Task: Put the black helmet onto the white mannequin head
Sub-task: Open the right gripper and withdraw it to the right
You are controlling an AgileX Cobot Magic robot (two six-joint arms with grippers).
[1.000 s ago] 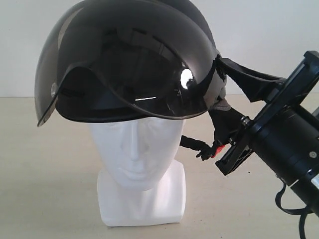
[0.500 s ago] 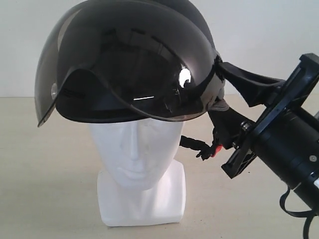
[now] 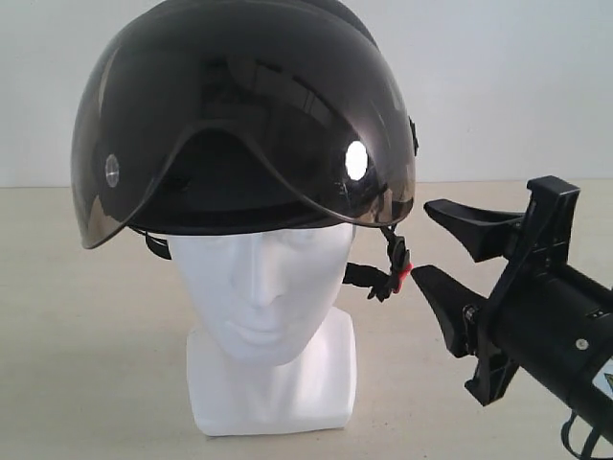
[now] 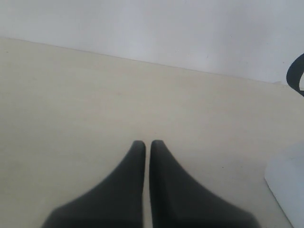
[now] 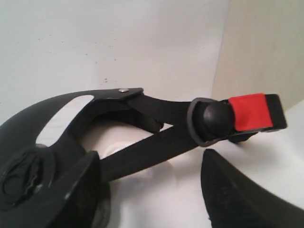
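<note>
The black helmet (image 3: pixel 249 115) sits on the white mannequin head (image 3: pixel 263 297), its smoky visor covering the forehead. Its chin strap with the red buckle (image 3: pixel 402 273) hangs beside the head's right cheek. My right gripper (image 3: pixel 421 240) is open just right of the helmet, touching nothing. In the right wrist view the strap (image 5: pixel 156 142) and red buckle (image 5: pixel 249 111) run across in front of my open right gripper (image 5: pixel 149 159), with the white head (image 5: pixel 166 199) behind. My left gripper (image 4: pixel 147 143) is shut and empty over the table; it does not show in the exterior view.
The head stands on a beige table (image 3: pixel 77 316) before a white wall (image 3: pixel 508 77). In the left wrist view the head's white base (image 4: pixel 289 180) shows at one edge, with a dark curved bit (image 4: pixel 297 76) above it.
My right gripper has let go of the helmet's rim, opened and drawn back to the right and down. The helmet has turned and shifted a little on the head.
</note>
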